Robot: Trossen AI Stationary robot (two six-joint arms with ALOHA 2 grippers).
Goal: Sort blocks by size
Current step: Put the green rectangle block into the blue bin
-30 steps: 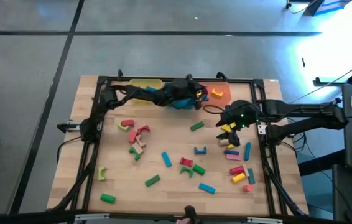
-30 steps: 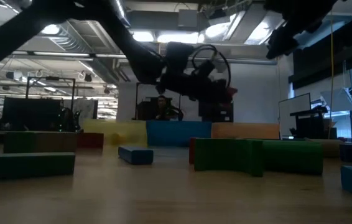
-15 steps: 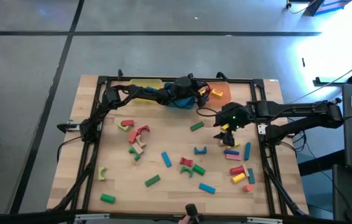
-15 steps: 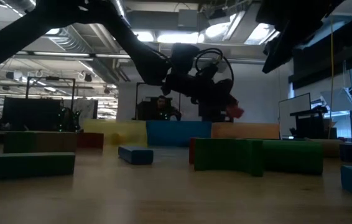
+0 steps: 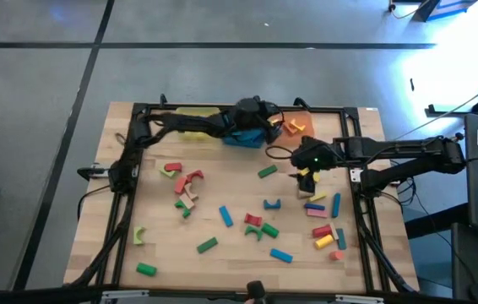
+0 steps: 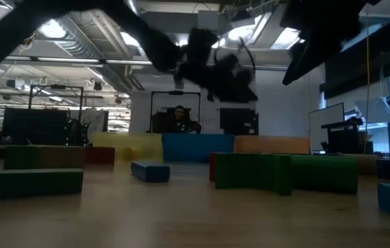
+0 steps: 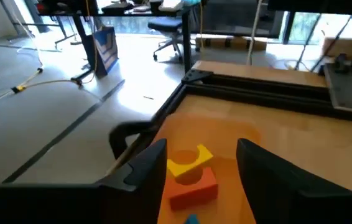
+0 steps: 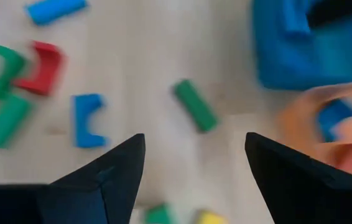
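Left gripper (image 7: 201,168), arm stretched along the table's 12 o'clock edge, hovers with fingers parted and empty above the orange tray (image 7: 250,134). Right gripper (image 8: 194,168), jaws wide and empty, reaches in from 3 o'clock. Blocks (image 5: 247,221) lie scattered centre to 5 o'clock.

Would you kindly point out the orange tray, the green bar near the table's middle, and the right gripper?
orange tray (image 5: 299,119), high view, on its bare floor.
green bar (image 5: 267,171), high view, on its middle.
right gripper (image 8: 191,165), right wrist view, midway between its open fingertips.
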